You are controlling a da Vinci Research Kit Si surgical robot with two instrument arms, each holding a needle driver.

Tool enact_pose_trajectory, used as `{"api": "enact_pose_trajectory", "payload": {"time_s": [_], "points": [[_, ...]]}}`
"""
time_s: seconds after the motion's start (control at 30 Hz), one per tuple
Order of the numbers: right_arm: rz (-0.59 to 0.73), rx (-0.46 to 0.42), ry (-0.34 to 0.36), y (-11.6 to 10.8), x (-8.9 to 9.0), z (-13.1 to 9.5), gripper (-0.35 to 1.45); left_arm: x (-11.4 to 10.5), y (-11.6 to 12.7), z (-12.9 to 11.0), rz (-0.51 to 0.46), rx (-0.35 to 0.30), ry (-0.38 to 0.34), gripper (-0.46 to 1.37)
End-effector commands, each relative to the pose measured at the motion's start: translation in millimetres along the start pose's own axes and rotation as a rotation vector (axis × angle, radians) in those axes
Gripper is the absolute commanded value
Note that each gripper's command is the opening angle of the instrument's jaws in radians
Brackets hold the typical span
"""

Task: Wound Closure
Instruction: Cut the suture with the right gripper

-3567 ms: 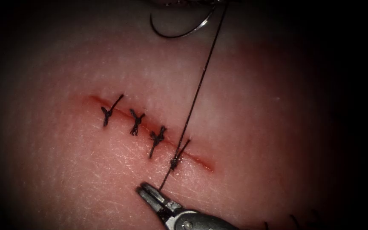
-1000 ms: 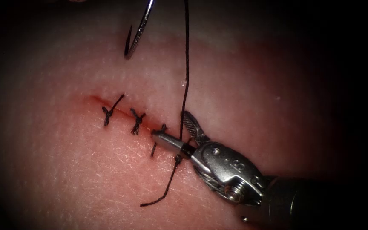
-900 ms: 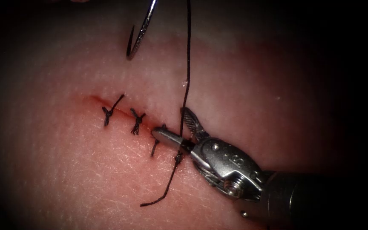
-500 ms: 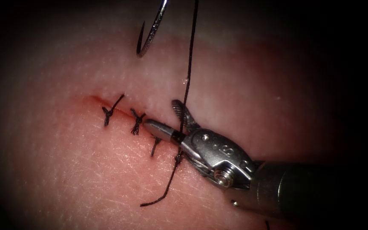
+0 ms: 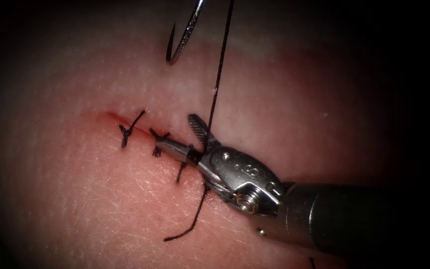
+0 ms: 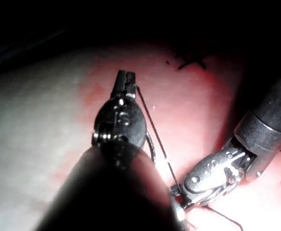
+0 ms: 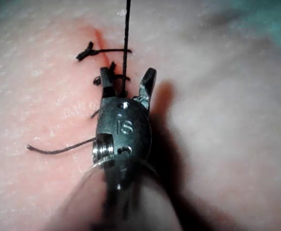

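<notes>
The tissue [image 5: 100, 199] carries a slanting cut [image 5: 106, 115] with three tied stitches [image 5: 125, 130] and a fourth knot [image 5: 206, 188]. From that knot the thread [image 5: 218, 69] climbs taut out of the endoscope view. My right tool [image 5: 175, 132] lies over the cut with its jaws open on either side of the thread, holding nothing; the right wrist view shows the same right tool [image 7: 127, 79] and thread [image 7: 127, 38]. My left tool [image 6: 126, 79] is shut on the thread [image 6: 154, 134]. The curved needle [image 5: 182, 42] hangs free above the tissue, outside it.
A loose short thread tail [image 5: 187, 226] trails from the fourth knot toward the lower left. The right tool's metal head [image 5: 344, 219] covers the cut's right end. Its body [image 6: 217, 173] also appears in the left wrist view.
The right tool let go of the short tail and came up over the cut. In the last second it slid up and left with open jaws around the thread. The needle drifted right.
</notes>
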Motion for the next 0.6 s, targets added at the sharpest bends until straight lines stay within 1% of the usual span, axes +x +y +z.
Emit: {"api": "enact_pose_trajectory", "payload": {"time_s": [0.03,0.07,0.1,0.13,0.17,0.23,0.27,0.47,0.5,0.53,0.6], "points": [[-0.006,0.005,-0.007,0.0,0.0,0.0,0.74,0.1,0.0,-0.1,-0.001,-0.005,0.000,-0.35],[-0.012,0.009,-0.014,0.0,0.0,0.0,0.67,0.2,0.1,-0.1,-0.001,-0.005,0.001,-0.35],[-0.012,0.008,-0.017,0.0,0.0,0.0,0.65,0.2,0.1,-0.1,-0.001,-0.005,0.000,-0.35],[-0.018,0.005,-0.020,0.0,0.0,0.0,0.53,0.2,0.1,-0.1,-0.002,-0.005,0.001,-0.35],[-0.017,0.005,-0.023,0.0,0.0,0.0,0.28,0.2,0.1,-0.1,0.004,-0.005,0.001,-0.35],[-0.017,-0.001,-0.026,0.0,0.0,0.0,-0.29,0.2,0.1,-0.1,0.004,-0.004,0.001,-0.35],[-0.017,-0.005,-0.031,0.0,0.0,0.0,-0.35,0.2,0.1,-0.1,0.004,-0.007,0.003,-0.35],[-0.014,-0.025,-0.043,0.1,0.4,0.0,-0.35,0.3,0.2,0.0,0.004,-0.007,0.004,-0.35],[0.009,-0.027,-0.026,0.3,0.7,-0.3,-0.35,0.3,0.1,-0.1,0.004,-0.007,0.004,-0.35],[0.009,-0.027,-0.026,0.3,0.7,-0.3,-0.35,0.2,0.1,-0.1,0.004,-0.007,0.004,-0.35],[0.009,-0.021,0.006,0.3,1.1,-0.7,-0.35,0.2,0.1,-0.1,0.004,-0.008,0.004,-0.35]]}}
